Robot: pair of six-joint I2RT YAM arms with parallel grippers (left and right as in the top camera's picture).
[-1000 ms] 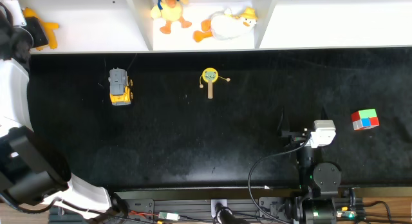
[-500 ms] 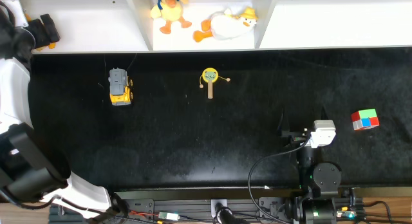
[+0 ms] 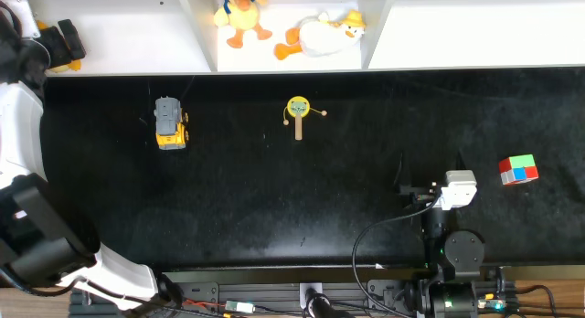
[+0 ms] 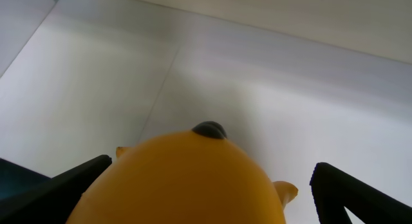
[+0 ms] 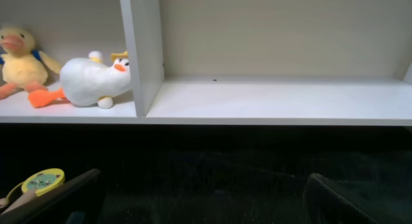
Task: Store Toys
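Note:
A yellow-orange plush toy (image 4: 187, 185) with a dark tip lies between the fingers of my left gripper (image 4: 209, 176), inside the white shelf's left compartment (image 4: 270, 89). The fingers stand wide apart, with a gap showing on one side of the toy. From above, the left gripper (image 3: 64, 42) is in that far-left compartment. On the black mat lie a yellow truck (image 3: 169, 123), a yellow rattle drum (image 3: 298, 109) and a coloured cube (image 3: 518, 169). My right gripper (image 3: 430, 172) rests open and holds nothing at the mat's near right.
A yellow duck (image 3: 241, 12) and a white goose (image 3: 320, 33) sit in the middle shelf compartment. The right compartment (image 5: 277, 98) is bare. Shelf dividers (image 5: 145, 50) separate the compartments. Cables run along the table's front edge (image 3: 384, 236).
One second ago the toy's orange feet showed beside the left gripper in the top view; the gripper has since opened over them and they are partly hidden. The right arm has not moved.

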